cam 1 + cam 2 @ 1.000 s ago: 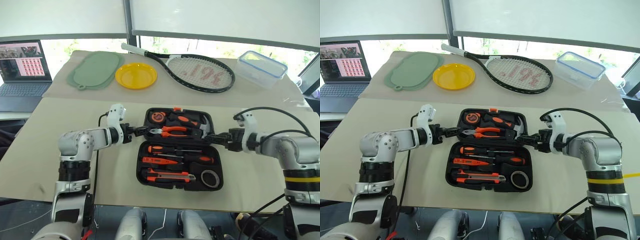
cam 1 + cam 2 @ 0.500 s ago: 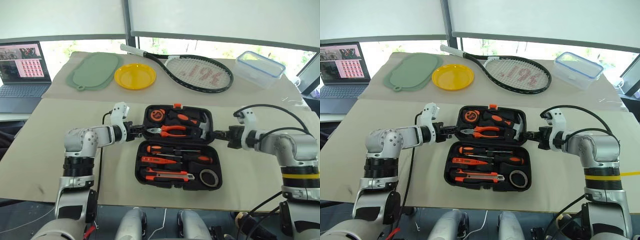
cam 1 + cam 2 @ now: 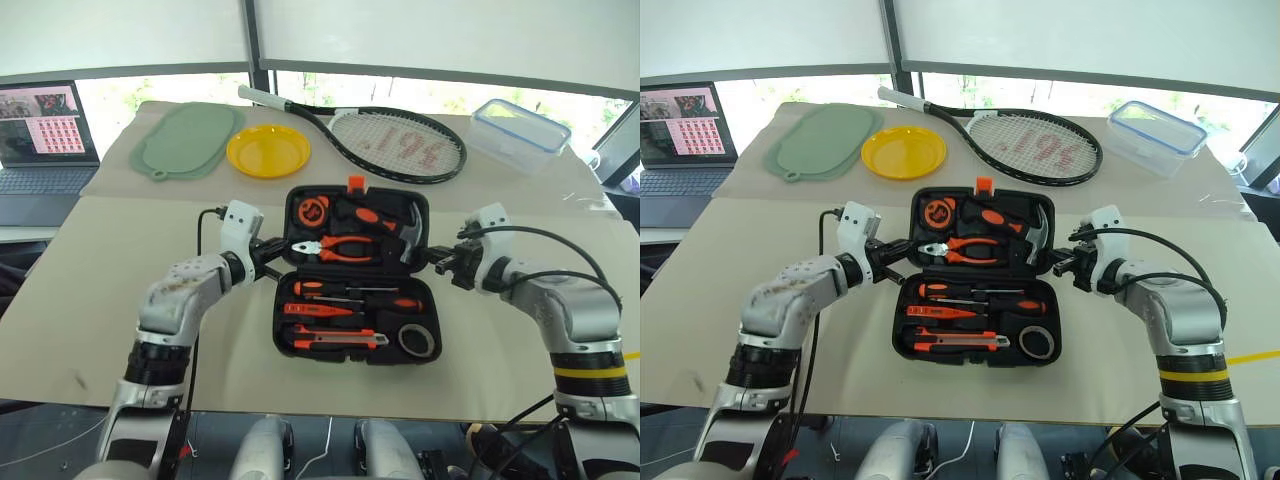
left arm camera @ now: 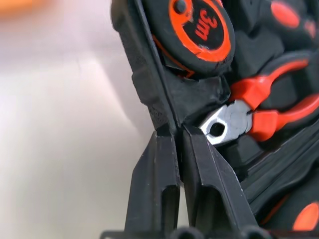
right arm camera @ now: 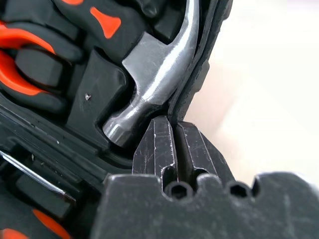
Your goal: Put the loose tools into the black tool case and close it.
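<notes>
Bare worktop (image 3: 90,270) flanks black tool case (image 3: 355,345) both sides, passable. Beyond raised lid: racket (image 3: 395,140), yellow plate (image 3: 268,150), clear container (image 3: 522,135) block far side.

Black tool case (image 3: 352,275) open, lid tilted up, tools seated inside.

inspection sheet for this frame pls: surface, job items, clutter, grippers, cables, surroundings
Surface: table under beige covering.
Job's things: black tool case open; far half tilted up; screwdrivers, utility knife seated in near half.
Clutter: racket, yellow plate, green mat, clear container.
Grippers: left gripper and right gripper each shut on a side rim of the far half.
Cables: black cable looping over right arm.
Surroundings: laptop left, windows behind.
</notes>
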Controlling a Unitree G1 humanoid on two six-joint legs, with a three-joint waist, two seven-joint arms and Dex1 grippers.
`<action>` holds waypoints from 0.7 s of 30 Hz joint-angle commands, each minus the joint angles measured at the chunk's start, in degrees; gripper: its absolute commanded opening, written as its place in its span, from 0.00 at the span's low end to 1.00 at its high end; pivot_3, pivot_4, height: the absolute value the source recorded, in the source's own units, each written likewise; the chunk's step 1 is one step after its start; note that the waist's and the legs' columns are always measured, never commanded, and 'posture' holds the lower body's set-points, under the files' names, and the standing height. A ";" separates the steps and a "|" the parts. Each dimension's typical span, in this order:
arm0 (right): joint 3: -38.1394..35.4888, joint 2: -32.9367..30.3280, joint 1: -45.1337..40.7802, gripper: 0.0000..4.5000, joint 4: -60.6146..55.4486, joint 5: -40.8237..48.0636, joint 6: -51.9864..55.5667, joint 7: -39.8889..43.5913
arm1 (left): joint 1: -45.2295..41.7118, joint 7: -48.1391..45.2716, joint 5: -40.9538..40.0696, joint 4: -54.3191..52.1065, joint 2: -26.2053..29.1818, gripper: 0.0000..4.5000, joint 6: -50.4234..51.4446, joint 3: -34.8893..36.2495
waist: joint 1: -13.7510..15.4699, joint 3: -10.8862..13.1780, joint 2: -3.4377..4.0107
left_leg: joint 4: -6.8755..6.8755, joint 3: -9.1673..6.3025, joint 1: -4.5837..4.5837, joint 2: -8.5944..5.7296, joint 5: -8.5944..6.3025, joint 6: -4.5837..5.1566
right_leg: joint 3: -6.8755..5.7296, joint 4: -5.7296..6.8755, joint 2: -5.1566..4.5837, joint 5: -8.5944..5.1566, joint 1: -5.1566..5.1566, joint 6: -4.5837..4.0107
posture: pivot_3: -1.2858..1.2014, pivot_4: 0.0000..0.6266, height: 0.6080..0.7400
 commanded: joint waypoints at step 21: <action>4.16 -0.81 23.44 0.00 0.04 -29.90 -60.64 -7.23 | 16.51 5.91 18.62 -2.62 0.31 0.01 -38.95 -1.76 | -0.26 -0.01 0.02 | -0.02 0.08 0.18 0.12 -0.06 0.08 | 0.00 -0.05 0.05 -0.02 0.14 0.00 | 0.52 0.24 0.99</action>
